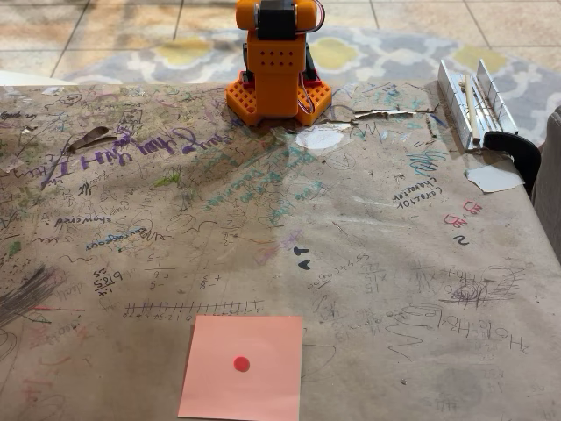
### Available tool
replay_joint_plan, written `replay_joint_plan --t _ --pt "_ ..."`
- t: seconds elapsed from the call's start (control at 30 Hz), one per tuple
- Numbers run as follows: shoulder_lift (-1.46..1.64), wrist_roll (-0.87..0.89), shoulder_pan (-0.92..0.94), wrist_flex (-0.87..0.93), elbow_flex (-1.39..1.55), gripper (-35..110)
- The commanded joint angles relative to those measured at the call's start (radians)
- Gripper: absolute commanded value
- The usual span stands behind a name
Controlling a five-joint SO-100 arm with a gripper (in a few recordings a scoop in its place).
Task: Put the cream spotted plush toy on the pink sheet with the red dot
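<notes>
Pink sheet with the red dot (243, 368), flat square paper on scribbled table (394, 263)

Bright orange on the arm's base (279, 81), with a dark block set in its top. The table (386, 263) is brown paper scribbled all over in black, purple, green and teal ink. The pink sheet (244, 367) is salmon, a red dot (241, 363) at its centre. Behind, a grey rug (175, 54) with yellow and white shapes.
</notes>
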Motion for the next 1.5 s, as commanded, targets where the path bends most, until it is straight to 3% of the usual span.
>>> replay_joint_plan --t 0.0,0.17,0.23,0.27,0.37,0.4,0.43,0.5,0.73,1.33,1.37,1.4,1.47 --pt "-0.046 -0.044 0.012 -0.021 0.092 0" --pt "-0.046 -0.015 0.0 -0.035 0.198 0" --pt "-0.051 0.109 -0.005 -0.126 0.38 0" --pt "-0.052 0.063 -0.005 -0.169 0.546 4" --pt "-0.04 -0.357 0.028 -0.58 1.289 36" --pt "-0.038 -0.428 0.046 -0.634 1.47 37" --pt "-0.037 -0.466 0.041 -0.517 1.52 38" --pt "-0.035 -0.38 0.029 -0.394 1.52 38" --pt "-0.037 -0.322 0.012 -0.555 1.52 37" --pt "-0.038 -0.318 0.035 -0.577 1.52 33" --pt "-0.038 -0.279 0.031 -0.572 1.52 23" --pt "-0.038 -0.153 0.026 -0.572 1.52 3" --pt "-0.038 0.212 0.025 -0.43 1.52 0"
